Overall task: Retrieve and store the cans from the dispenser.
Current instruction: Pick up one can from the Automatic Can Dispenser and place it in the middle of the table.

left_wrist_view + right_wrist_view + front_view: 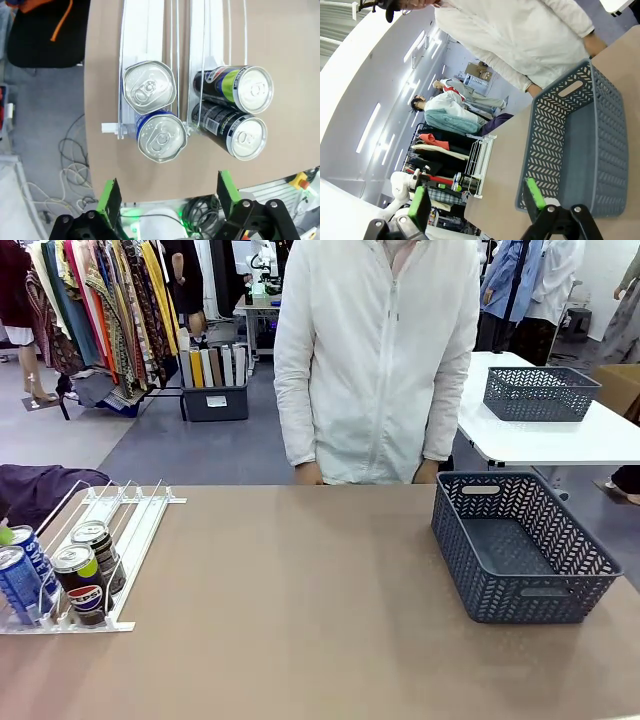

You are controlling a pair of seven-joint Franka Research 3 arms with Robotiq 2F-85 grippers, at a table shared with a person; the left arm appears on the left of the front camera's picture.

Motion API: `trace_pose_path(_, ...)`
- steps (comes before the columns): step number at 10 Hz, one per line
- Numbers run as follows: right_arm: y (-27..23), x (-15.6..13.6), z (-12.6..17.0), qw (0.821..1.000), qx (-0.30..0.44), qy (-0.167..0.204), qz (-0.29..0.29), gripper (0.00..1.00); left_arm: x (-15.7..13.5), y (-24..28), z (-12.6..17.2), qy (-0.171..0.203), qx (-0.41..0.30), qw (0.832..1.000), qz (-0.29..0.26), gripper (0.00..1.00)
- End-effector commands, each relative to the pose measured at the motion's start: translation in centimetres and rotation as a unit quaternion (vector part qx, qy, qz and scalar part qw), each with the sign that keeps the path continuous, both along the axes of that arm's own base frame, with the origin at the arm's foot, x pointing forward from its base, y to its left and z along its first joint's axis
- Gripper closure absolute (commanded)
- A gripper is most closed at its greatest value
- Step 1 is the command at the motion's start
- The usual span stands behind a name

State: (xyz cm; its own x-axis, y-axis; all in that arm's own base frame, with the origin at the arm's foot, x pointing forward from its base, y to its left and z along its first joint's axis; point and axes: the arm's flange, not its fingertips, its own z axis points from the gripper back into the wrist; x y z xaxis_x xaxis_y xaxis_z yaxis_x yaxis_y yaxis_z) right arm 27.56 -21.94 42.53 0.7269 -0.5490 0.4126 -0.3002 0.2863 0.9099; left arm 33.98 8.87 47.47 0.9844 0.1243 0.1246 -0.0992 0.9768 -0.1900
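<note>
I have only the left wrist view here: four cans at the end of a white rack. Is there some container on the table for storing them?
Observer: Yes. The front view shows a dark grey mesh basket on the right side of the table, well apart from the dispenser on the left.
Operator: Where is the right gripper?
Observer: The right gripper is open and holds nothing. Its wrist view looks across the table and the room, with the basket on the right.
Operator: Does the person reach over the table?
Observer: No. The person stands at the far edge, with both hands down by that edge.
</note>
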Motion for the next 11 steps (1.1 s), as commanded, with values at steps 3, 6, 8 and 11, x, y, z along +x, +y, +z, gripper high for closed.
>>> trace_pose_path(3, -0.1, 0.0, 0.4, 1.000, 0.007, -0.003, -0.002, 0.00, 2.0, -1.0, -3.9, 0.027, 0.020, 0.999, -0.003, 0.00)
trace_pose_path(6, -0.1, 0.0, 0.4, 1.000, 0.007, -0.003, -0.002, 0.00, 3.2, -1.0, -6.6, 0.039, 0.030, 0.999, 0.009, 0.00)
trace_pose_path(8, -0.1, 0.0, 0.4, 1.000, 0.007, -0.003, -0.002, 0.00, 3.5, -1.0, -7.3, 0.028, 0.046, 0.998, 0.032, 0.00)
trace_pose_path(11, -0.1, 0.0, 0.4, 1.000, 0.007, -0.003, -0.002, 0.00, 3.5, -1.2, -7.2, 0.035, 0.054, 0.997, 0.039, 0.00)
